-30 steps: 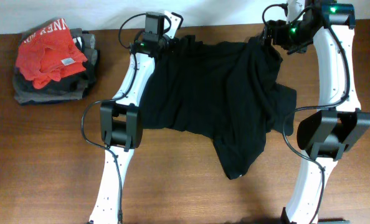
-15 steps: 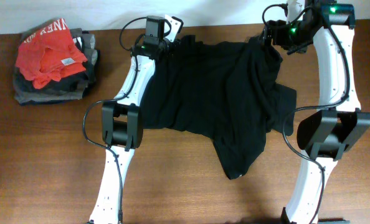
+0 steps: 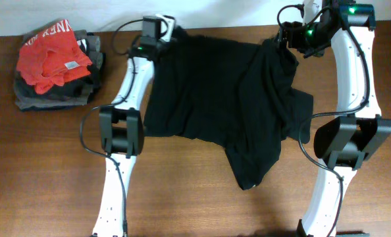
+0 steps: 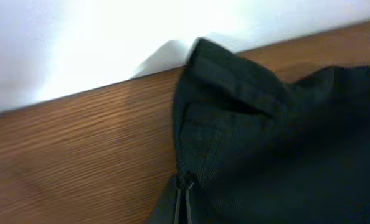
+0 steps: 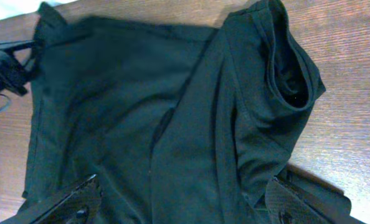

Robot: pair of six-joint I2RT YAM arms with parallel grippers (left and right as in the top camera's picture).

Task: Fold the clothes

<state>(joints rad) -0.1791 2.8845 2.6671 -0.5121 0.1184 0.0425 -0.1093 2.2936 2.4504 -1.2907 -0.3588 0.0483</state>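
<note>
Cloth fills the middle of the overhead frame: we see the black T-shirt (image 3: 228,99) lying rumpled on the table (image 3: 44,171) between the two arms, one part trailing toward the lower centre. At its upper left corner the left gripper (image 4: 182,193) is clenched on the T-shirt's edge, close by the white wall (image 4: 60,43). At the upper right the right gripper (image 3: 284,39) is released, its fingers (image 5: 79,199) spread wide with fabric showing between them; we cannot tell whether they touch it. In the upper left of the frame a red garment (image 3: 51,56) tops a grey and dark pile (image 3: 51,99), well apart from the T-shirt.
</note>
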